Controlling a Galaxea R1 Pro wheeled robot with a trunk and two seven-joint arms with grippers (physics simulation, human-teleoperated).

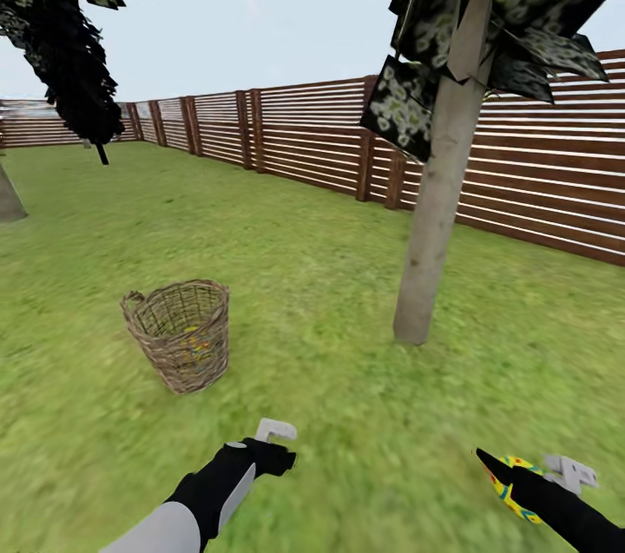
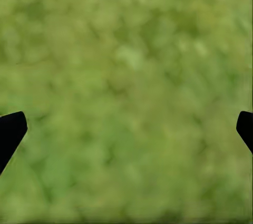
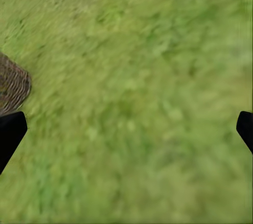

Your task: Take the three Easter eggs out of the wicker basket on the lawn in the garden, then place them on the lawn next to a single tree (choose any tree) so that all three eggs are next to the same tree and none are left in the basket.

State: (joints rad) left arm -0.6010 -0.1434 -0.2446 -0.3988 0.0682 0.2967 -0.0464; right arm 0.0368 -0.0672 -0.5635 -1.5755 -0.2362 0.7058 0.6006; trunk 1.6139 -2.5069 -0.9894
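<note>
Head view showed the wicker basket [image 1: 180,334] ahead-left, nearer the left end effector [image 1: 276,440], fingers spread empty; the right end effector [image 1: 555,483] was empty above an egg [image 1: 512,483] on the grass, and its wrist view showed fingertips apart.

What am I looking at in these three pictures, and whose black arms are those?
It is a simulated wheeled robot with two arms. The big picture comes from a camera on its head, looking over a lawn with a basket, a tree and a fence. The two smaller pictures come from cameras on its wrists, looking down at grass between the fingers. The left hand and right hand are both open, holding nothing. A painted yellow egg shows by the right arm; something yellow shows inside the basket.
</note>
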